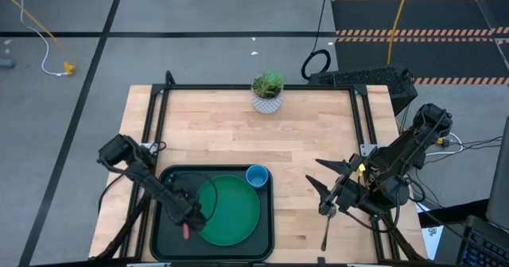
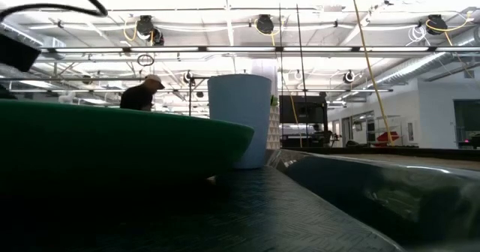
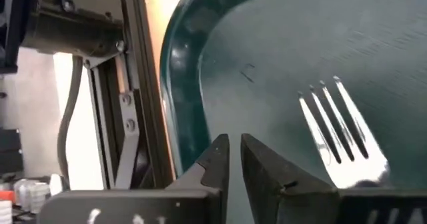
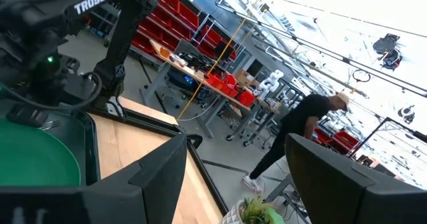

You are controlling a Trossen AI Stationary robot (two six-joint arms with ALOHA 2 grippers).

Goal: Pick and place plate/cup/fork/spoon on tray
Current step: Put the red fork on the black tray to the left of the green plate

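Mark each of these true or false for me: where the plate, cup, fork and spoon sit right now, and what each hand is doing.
1. The plate lies on the tray. True.
2. The cup stands on the bare table. False: it stands on the tray, at the plate's edge.
3. The spoon is on the tray. False: it lies on the table below the right hand.
4. The fork lies on the tray beside the left hand. True.
5. The right hand is shut on the spoon. False: it is open and holds nothing.

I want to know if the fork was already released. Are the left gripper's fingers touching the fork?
Apart. The left wrist view shows the left gripper nearly shut on nothing, while the fork lies beside its fingers on the tray, dark tray floor between them.
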